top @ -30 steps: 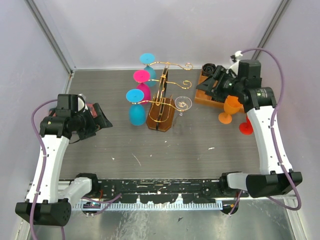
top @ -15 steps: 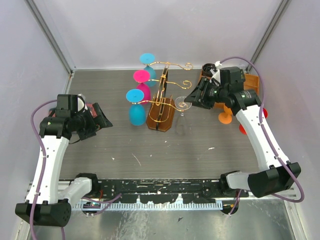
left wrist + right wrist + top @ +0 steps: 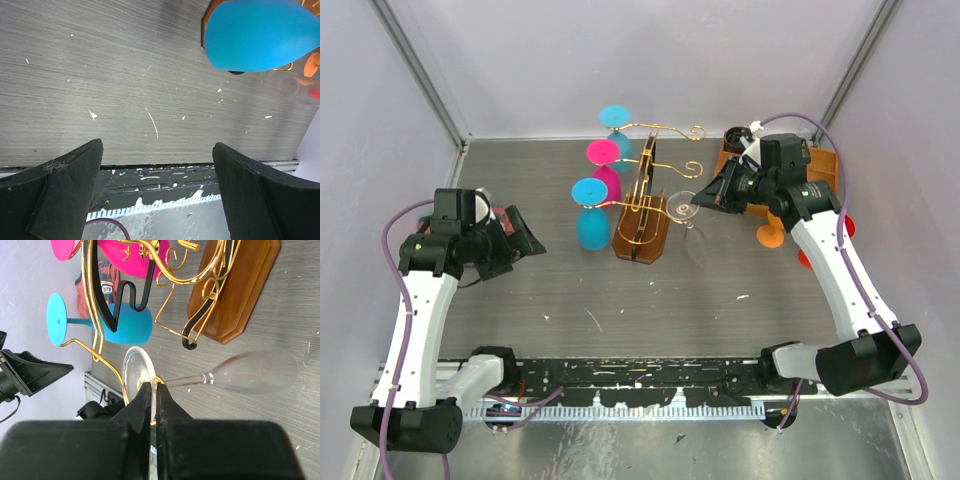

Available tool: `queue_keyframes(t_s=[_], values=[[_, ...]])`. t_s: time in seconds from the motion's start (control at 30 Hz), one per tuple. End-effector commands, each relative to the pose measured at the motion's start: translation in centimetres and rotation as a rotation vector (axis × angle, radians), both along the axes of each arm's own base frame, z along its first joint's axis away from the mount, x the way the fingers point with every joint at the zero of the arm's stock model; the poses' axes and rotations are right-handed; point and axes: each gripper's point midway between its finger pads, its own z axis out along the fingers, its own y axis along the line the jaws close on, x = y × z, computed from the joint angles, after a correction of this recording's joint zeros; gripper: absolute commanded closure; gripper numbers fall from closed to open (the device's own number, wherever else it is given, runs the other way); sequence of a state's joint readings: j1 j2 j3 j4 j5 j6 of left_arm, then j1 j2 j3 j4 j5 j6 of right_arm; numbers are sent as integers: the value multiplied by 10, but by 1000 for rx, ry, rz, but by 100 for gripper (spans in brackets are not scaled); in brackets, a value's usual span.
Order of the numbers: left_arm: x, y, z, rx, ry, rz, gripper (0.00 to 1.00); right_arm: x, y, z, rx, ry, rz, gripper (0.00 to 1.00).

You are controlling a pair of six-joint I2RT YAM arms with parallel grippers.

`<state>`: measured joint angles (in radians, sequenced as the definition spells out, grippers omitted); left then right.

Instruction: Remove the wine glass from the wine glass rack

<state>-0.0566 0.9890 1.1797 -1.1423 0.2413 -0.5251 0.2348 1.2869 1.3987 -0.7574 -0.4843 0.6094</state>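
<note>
So, clear glass [image 3: 255,371]: hangs bowl-down on the right side of the rack, its foot at the end of a gold arm and its bowl above the table just beside the wooden base.
Rack [image 3: 642,205]: stands upright near the middle of the table [image 3: 620,300], towards the back.
Right gripper [image 3: 150,388]: clamped on the rim of the clear glass's foot, fingers [image 3: 141,405] pressed together with the thin edge between them. In the top view it reaches in from the right at the height of the rack's lower arm.
Left gripper [image 3: 157,165]: jaws wide apart and holding nothing; it hovers over the table, well to the left of the rack.
Blue glass [image 3: 260,35]: hangs on the rack's left side, nearest the left arm; its bowl fills the upper right of the left wrist view.
Pink glass [image 3: 605,165]: on the rack's left side, behind the blue one.
Second blue glass [image 3: 615,118]: at the far end of the rack.
Tray [image 3: 825,165]: at the back right corner, partly hidden by the right arm.
Orange glass [image 3: 772,237]: just in front of the tray, under the right arm.
</note>
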Motion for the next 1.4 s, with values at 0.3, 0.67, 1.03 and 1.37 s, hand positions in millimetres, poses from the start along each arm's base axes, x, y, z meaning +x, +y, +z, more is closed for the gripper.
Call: queue_keyframes(t_s=[0.3, 0.67, 1.03, 1.37], values=[[2, -3, 9, -16, -38, -13, 1, -7, 21, 56, 148, -96, 79, 99], [1, -2, 7, -6, -35, -20, 2, -13, -14, 62, 62, -122, -25, 99], [2, -6, 7, -30, -33, -25, 2, -35, 4, 66, 177, -94, 75, 99], [3, -6, 10, -34, -36, -23, 2, -14, 24, 72, 238, -95, 132, 99]])
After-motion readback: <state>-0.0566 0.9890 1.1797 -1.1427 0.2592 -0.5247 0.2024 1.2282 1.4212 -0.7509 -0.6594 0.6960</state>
